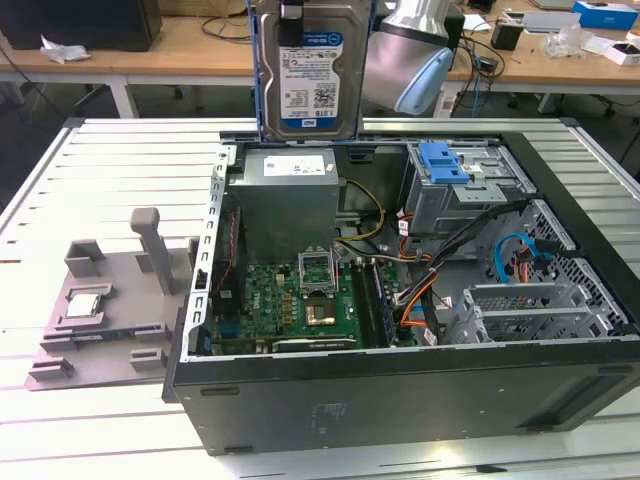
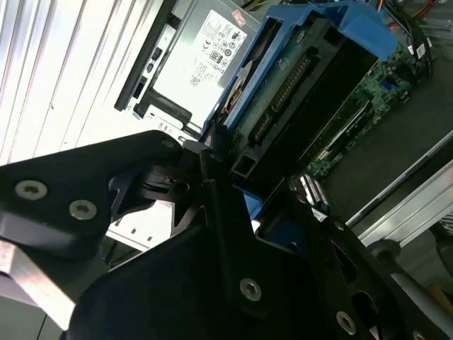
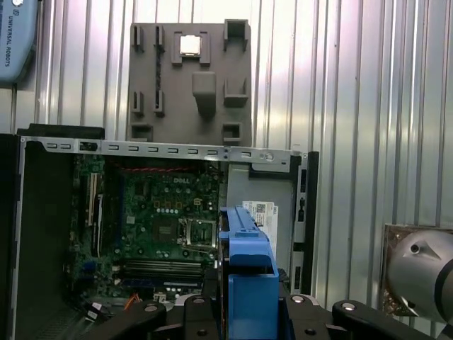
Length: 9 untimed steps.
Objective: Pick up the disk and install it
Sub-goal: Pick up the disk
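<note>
Jaws of the gripper (image 3: 249,312) clamp the disk (image 1: 310,75) upright above the open computer case (image 1: 400,400).

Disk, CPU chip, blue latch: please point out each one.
disk (image 1: 310,85), exterior view, on its printed label.
CPU chip (image 1: 85,303), exterior view, on its top face.
blue latch (image 1: 443,160), exterior view, on its plastic top.

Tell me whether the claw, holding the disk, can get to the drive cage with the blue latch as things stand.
Probably yes. The claw holds the disk above the open case, and the drive cage lies uncovered to the exterior view's right of it; only cables run close beside it.
</note>
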{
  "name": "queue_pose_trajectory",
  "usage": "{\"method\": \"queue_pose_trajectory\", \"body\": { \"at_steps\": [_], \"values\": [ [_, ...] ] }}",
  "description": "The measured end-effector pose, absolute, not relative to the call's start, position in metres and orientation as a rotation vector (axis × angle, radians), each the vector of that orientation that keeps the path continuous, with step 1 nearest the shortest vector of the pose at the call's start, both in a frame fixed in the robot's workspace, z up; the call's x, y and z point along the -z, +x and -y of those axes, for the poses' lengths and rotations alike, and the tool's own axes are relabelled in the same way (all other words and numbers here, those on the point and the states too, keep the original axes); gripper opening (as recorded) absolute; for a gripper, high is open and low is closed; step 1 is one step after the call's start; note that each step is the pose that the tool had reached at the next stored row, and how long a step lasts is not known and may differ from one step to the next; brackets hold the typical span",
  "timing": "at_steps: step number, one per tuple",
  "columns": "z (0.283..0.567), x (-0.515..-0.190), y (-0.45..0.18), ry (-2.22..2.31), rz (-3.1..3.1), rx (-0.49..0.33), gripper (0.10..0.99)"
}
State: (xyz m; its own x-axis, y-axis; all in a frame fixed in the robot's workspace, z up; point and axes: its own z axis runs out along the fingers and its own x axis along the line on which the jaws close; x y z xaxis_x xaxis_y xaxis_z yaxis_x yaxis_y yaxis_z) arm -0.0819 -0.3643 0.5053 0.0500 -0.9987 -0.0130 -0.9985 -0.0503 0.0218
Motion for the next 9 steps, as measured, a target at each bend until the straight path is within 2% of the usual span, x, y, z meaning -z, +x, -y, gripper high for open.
{"method": "queue_pose_trajectory", "body": {
  "at_steps": [9],
  "values": [
    [0.364,-0.505,-0.055,2.271,2.160,0.039,0.369]
  ]
}}
